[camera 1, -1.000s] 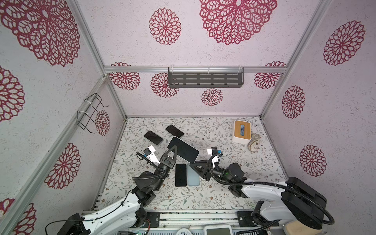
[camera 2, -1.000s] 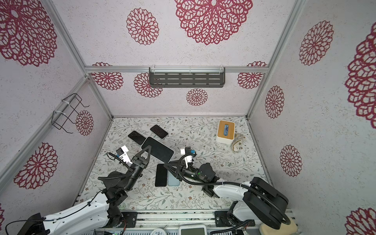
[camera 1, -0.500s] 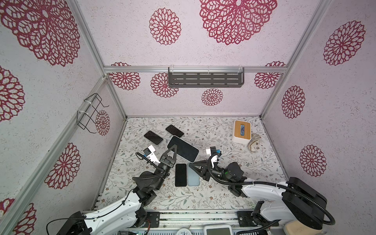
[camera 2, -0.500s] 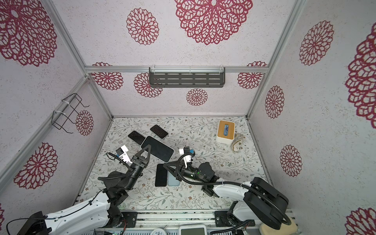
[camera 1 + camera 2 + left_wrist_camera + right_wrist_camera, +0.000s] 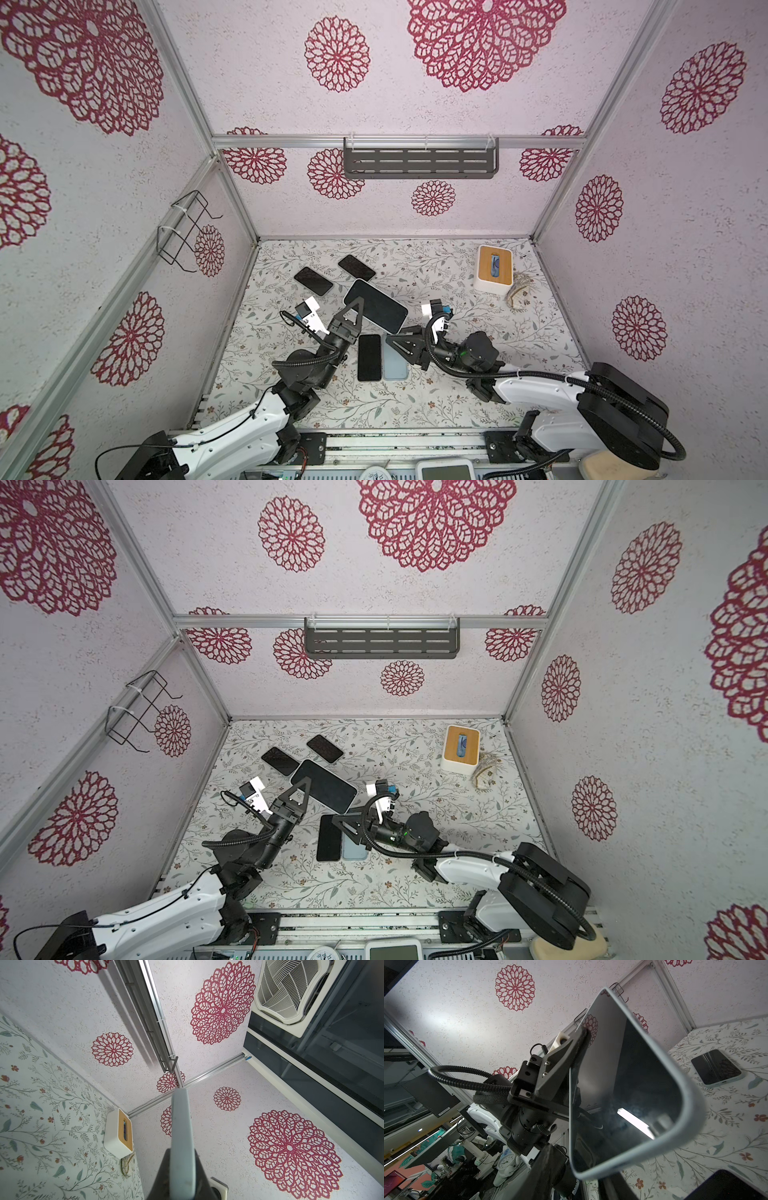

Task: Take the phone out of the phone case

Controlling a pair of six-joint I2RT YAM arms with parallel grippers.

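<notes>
A dark-screened phone point(image 5: 376, 307) sits in a light blue-grey phone case point(image 5: 679, 1076) and is held tilted above the table. My left gripper point(image 5: 355, 307) is shut on one long edge of the cased phone; the case's edge point(image 5: 180, 1122) runs up between its fingers point(image 5: 164, 1169). My right gripper point(image 5: 392, 336) is at the phone's lower corner. In the right wrist view its jaws stand open on either side of that corner, and one finger point(image 5: 548, 1163) is clear of the case rim.
A bare black phone point(image 5: 369, 357) and a light blue case point(image 5: 395, 363) lie side by side on the floral table under the grippers. Two more dark phones point(image 5: 313, 280) point(image 5: 356, 267) lie further back. A white tissue box point(image 5: 493, 269) stands back right beside a woven object point(image 5: 519, 291).
My right gripper's jaws have parted at the phone's lower corner. The left gripper and the cased phone have hardly moved.
</notes>
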